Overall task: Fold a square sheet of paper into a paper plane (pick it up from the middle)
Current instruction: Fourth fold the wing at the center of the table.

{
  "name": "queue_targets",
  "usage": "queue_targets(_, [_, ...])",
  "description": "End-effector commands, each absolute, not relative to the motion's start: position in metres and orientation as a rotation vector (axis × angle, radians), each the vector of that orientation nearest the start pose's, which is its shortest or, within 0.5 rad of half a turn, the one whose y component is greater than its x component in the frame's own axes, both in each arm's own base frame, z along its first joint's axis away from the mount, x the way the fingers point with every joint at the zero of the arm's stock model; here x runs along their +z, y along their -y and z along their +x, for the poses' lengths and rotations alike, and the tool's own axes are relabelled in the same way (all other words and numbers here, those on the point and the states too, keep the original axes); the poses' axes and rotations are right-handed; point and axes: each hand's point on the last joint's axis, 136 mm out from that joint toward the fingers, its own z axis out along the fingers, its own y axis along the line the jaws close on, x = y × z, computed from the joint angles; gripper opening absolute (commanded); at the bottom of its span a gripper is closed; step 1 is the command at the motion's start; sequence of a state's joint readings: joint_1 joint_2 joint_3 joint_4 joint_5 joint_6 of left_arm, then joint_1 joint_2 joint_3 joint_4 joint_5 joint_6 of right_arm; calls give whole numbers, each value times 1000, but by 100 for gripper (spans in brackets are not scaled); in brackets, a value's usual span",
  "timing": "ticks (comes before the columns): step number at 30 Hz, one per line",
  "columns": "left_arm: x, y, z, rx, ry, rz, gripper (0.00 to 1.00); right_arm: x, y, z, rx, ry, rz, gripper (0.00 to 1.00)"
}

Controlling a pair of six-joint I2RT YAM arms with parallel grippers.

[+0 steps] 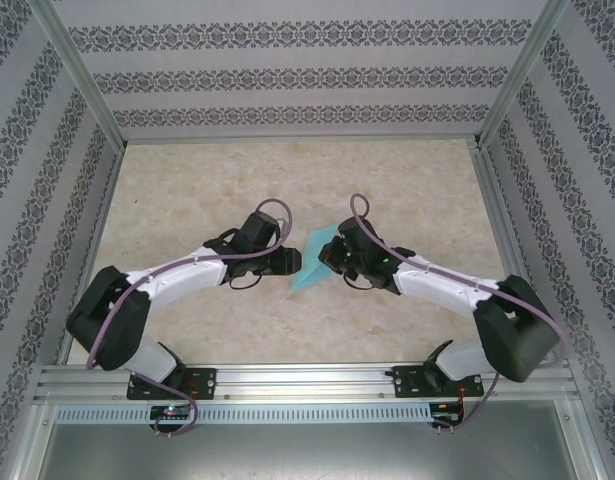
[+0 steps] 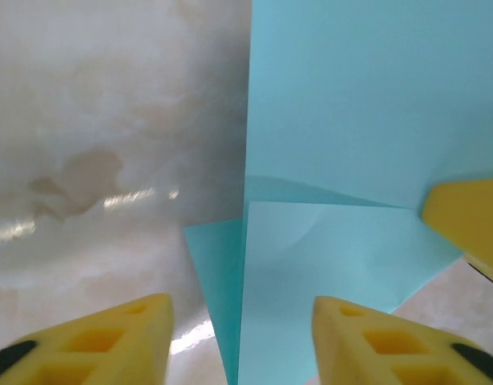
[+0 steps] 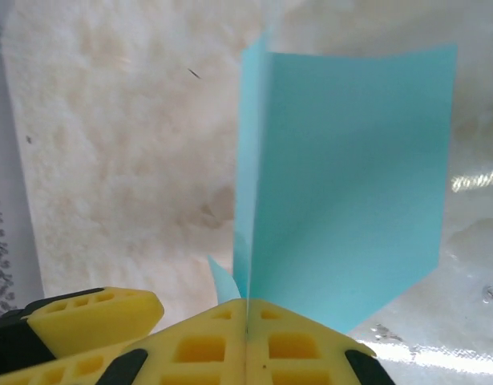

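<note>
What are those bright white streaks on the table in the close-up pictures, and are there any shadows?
Left wrist view: the streaks are glare on the glossy table, and the blue paper throws a grey shadow to its left. Right wrist view: similar glare at lower right, with the paper unevenly lit. Top external view: soft, even light, no strong glare.
</note>
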State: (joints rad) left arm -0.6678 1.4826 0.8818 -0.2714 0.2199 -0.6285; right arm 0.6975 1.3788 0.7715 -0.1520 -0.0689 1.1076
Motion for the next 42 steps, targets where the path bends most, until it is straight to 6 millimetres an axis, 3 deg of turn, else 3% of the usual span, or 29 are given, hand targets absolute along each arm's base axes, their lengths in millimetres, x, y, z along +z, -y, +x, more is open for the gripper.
queue_targets(1, [129, 267, 289, -768, -2491, 264, 55, 125, -225, 289, 713, -2449, 597, 0])
queue_targets(5, [147, 273, 292, -793, -2369, 381, 63, 131, -228, 294, 720, -2413, 682, 0])
queue_targets(9, [157, 283, 289, -838, -2249, 521, 73, 124, -240, 297, 726, -2439, 747, 0])
queue_targets(15, [142, 297, 283, -863, -2081, 725, 74, 104, -257, 298, 763, -2484, 864, 0])
queue_targets(23, [102, 307, 278, -814, -2038, 916, 60, 90, -266, 297, 810, -2515, 956, 0])
queue_targets(37, [78, 310, 275, -821, -1939, 961, 37, 84, -269, 296, 874, -2562, 993, 0])
queue_targets(42, [75, 308, 276, -793, -1942, 960, 19, 83, -273, 293, 913, -2586, 994, 0])
